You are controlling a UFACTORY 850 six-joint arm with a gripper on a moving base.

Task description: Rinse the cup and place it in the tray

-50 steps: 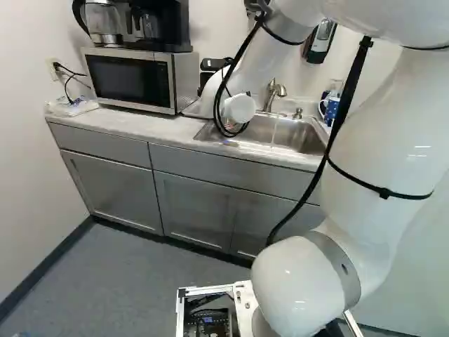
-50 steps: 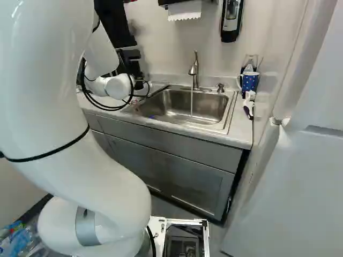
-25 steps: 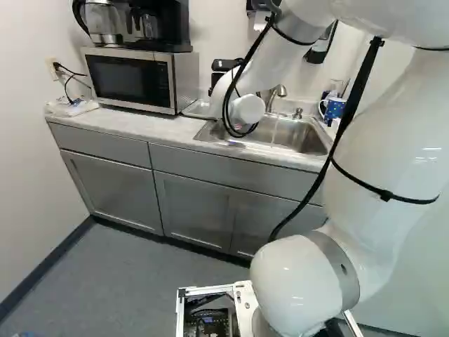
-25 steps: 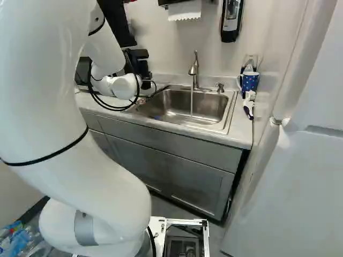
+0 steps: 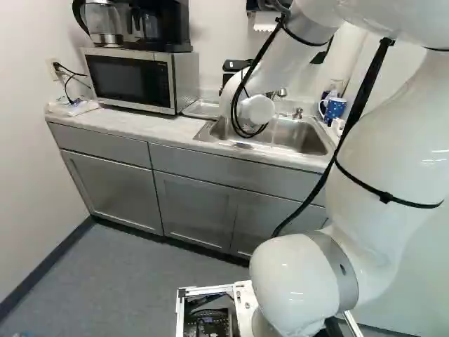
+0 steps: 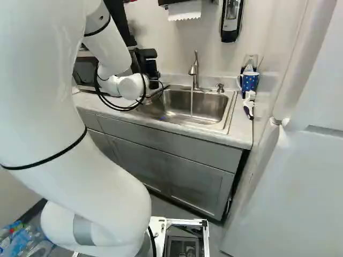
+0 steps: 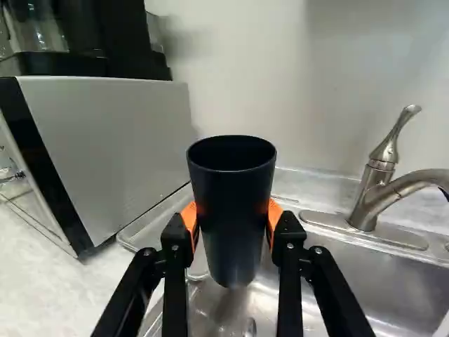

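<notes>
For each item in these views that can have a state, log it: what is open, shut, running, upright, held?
Black cup: upright, gripped, above the sink's basin
Jaws: shut on the cup from two sides
Faucet: running, thin stream falling
Tray: beside the microwave, cup not in it
Microwave: door closed
Cabinet doors: closed
Blue mug: upright
Paper towel: end hanging out

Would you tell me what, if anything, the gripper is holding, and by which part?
The gripper holds the black cup by its outer wall, around mid-height, an orange pad on each side.
</notes>
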